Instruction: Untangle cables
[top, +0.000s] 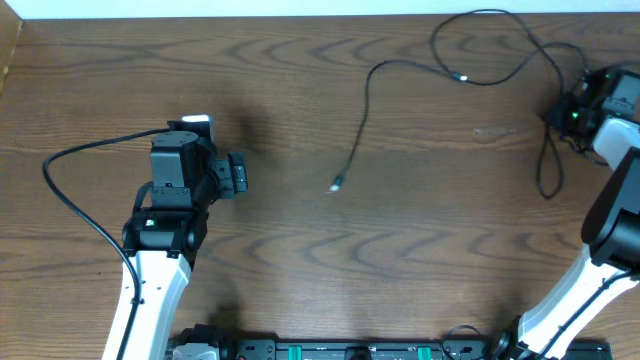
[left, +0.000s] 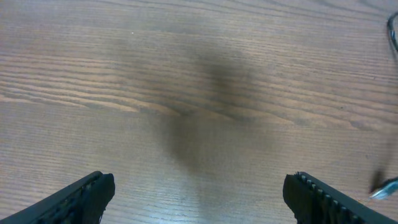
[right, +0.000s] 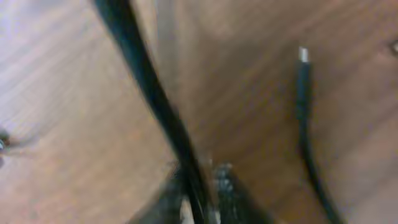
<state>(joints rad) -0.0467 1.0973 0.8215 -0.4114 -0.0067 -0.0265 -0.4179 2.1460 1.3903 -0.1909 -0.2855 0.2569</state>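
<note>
Thin black cables lie across the right half of the wooden table. One cable (top: 366, 100) runs from a silver plug (top: 336, 184) up toward the back. Another cable (top: 520, 35) loops along the far edge to my right gripper (top: 572, 116). In the right wrist view a black cable (right: 146, 81) passes between the nearly closed fingers of the right gripper (right: 202, 186), blurred. A second cable end with its plug (right: 303, 81) lies to the right. My left gripper (top: 238, 175) (left: 199, 186) hovers wide open over bare wood, and the silver plug (left: 385, 186) shows at its right edge.
A thicker black wire (top: 70, 190) from the left arm arcs over the table's left side. The table's far edge (top: 300, 17) meets a white strip. A loop of cable (top: 546, 170) hangs down beside the right arm (top: 612, 210).
</note>
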